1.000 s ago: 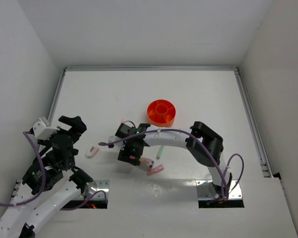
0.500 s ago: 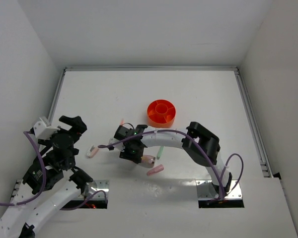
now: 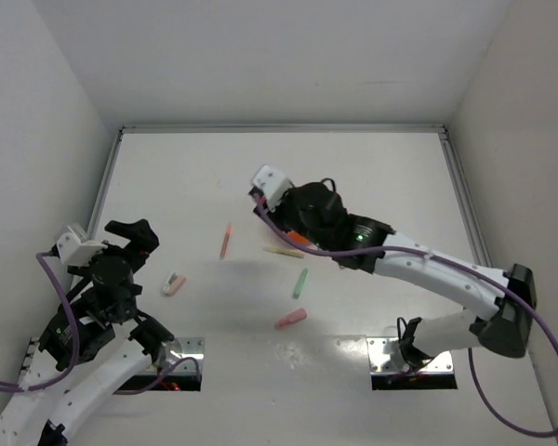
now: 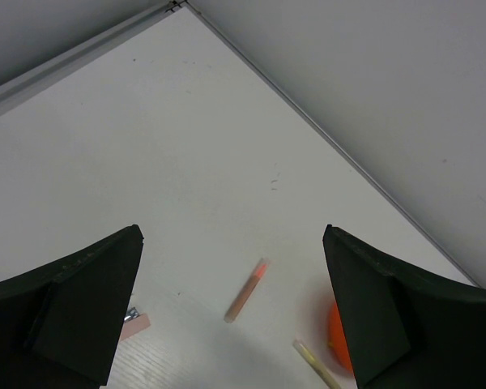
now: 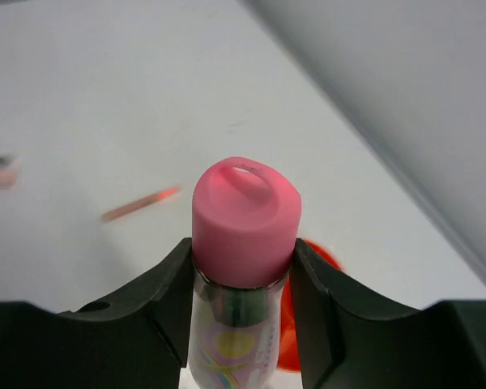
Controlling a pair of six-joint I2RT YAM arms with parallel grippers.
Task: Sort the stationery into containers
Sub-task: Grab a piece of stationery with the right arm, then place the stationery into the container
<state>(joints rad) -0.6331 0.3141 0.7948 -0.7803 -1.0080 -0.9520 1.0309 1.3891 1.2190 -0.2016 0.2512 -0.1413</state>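
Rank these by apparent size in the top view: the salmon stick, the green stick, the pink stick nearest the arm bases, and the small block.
1. Salmon stick and pink stick: too alike in length to separate.
2. Green stick: slightly shorter.
3. Small block: shortest.

A white matte tabletop (image 3: 381, 177) forms the floor of a box-like cell; plain white panel walls close it in on three sides, a back wall (image 3: 288, 65), a left wall (image 3: 37, 139) and a right wall (image 3: 521, 139); a thin grey metal rail (image 3: 279, 128) lines the table's far edge, and like rails run down both sides; ahead of the jaws of the left gripper (image 4: 235, 312) the tabletop narrows to a far corner where two rails meet; above and right of the jaws of the right gripper (image 5: 243, 304) a blurred grey wall rises from the pale surface; the light is soft and even, shadows faint; a dull sheen lies on the table near its front edge.
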